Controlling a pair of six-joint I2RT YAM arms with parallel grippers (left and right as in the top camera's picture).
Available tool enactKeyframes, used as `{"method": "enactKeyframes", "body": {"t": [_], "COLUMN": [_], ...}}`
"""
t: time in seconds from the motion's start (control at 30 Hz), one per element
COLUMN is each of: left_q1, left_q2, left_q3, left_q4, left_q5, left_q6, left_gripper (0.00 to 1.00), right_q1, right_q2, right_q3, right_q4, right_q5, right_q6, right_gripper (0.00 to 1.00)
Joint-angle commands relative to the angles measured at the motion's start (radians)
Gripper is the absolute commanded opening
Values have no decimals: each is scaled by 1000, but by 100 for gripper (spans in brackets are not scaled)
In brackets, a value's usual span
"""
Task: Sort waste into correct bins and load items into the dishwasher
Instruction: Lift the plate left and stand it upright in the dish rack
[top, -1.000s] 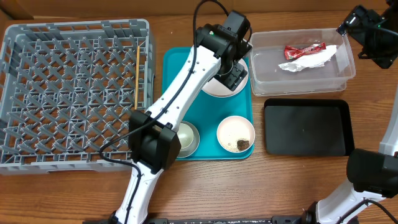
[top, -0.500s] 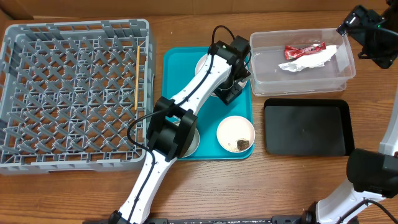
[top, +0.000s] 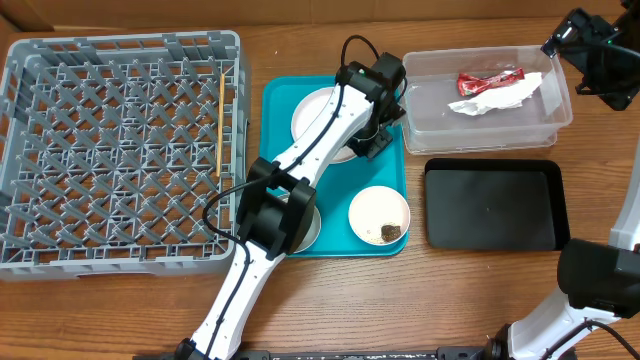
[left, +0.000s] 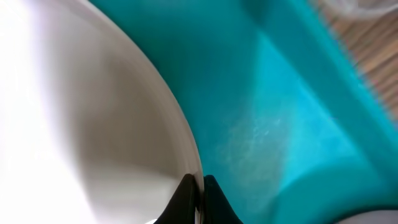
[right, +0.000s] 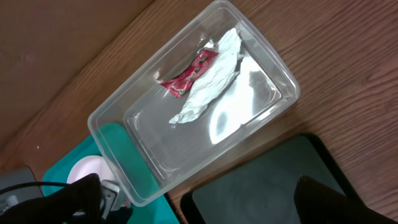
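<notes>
The left pincer (left: 196, 198), spread wide a second ago, is now clenched on the rim of the white plate (top: 318, 112), at the plate's 4 o'clock edge. The plate is seen on the teal tray (top: 390, 168) at the table's 12 o'clock (not visibly lifted). A carry to the grey dish rack (top: 120, 42) at 9 o'clock is judged ready. The right pincer (top: 588, 60) is held released and empty at 2 o'clock, near the clear tub (top: 430, 112), where the red wrapper (top: 490, 80) and napkin (top: 500, 98) are already lodged.
</notes>
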Motion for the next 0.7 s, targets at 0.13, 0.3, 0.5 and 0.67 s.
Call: {"method": "enactKeyframes", "body": {"t": [0.13,0.3,0.5,0.67], "left_q1": [100,309,617,790], "left_q2": [-136,-311,-336,-309], "left_q3": [352,415,412,343], "left_q4": [-72,-93,-240,-291], "left_q5": [294,580,859,1015], "left_q6": [-236,-335,-361,-261], "left_gripper": [4,4,4,4], "right_q1": [-2,-2,-2,-2], "right_q2": [-5,-5,-5,-5], "right_q3": [15,15,15,15], "right_q4": [5,5,5,5], "right_q5": [-1,-1,-1,-1], "right_q6": [4,4,4,4], "right_gripper": [100,100,100,100]}}
